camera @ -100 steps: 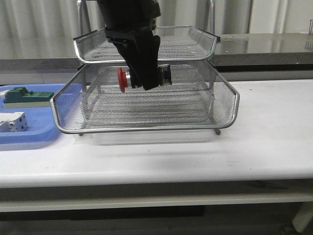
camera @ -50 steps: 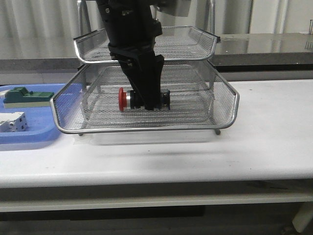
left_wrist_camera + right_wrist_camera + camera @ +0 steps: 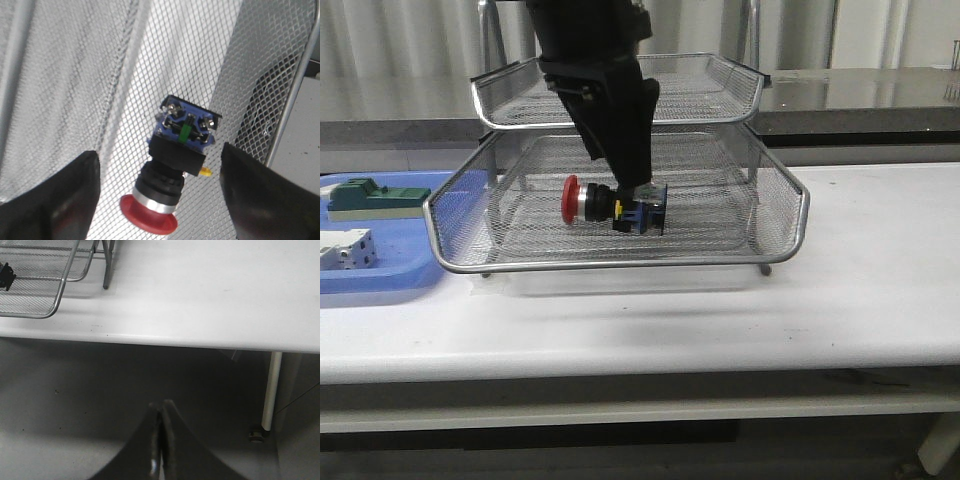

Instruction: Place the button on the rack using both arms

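Button (image 3: 172,170) lies on the rack's (image 3: 620,262) mesh, left gripper (image 3: 157,192) spread apart above it, right gripper (image 3: 161,450) pinched together. Round head, so a nudge could roll it.

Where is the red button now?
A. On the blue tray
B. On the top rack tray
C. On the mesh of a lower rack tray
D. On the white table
C. The button lies on its side on the mesh of the rack, below the top tray, with the left end effector open around it.
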Motion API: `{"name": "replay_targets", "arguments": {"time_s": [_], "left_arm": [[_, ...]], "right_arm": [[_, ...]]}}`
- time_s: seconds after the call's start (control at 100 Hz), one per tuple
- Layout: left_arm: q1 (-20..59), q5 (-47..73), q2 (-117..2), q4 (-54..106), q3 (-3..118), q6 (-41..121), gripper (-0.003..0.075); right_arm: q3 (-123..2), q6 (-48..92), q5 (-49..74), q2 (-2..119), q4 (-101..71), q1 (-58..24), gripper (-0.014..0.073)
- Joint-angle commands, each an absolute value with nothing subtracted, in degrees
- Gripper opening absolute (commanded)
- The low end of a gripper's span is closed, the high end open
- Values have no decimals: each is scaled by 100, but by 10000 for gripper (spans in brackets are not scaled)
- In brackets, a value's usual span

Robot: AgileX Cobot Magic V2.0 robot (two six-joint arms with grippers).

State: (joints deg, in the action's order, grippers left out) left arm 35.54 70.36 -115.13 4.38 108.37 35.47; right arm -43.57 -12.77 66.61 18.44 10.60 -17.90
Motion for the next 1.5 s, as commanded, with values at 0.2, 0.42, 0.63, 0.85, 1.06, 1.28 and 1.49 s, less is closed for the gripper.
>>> {"name": "replay_targets", "arguments": {"time_s": [0.2,0.42,0.63,0.85,1.06,1.28,1.49], "left_arm": [[3462,7307,-10814,484,11227,2957,487],[3079,7307,-10307,495,11227,2433,487],[2490,7307,-9694,504,10880,2258,487],[1750,7162,-8927,685,10007,2113,487],[1165,6288,-7911,1015,8685,2113,487],[927,4845,-6649,1045,7053,1988,487],[927,3592,-5576,1058,5597,1954,487]], "right_arm": [[-4492,-1261,6338,1891,1188,-1744,-70],[-4492,-1261,6338,1891,1188,-1744,-70],[-4492,-1261,6338,1891,1188,-1744,-70],[-4492,-1261,6338,1891,1188,-1744,-70],[-4492,-1261,6338,1891,1188,-1744,-70],[-4492,-1261,6338,1891,1188,-1744,-70],[-4492,-1261,6338,1891,1188,-1744,-70]]}}
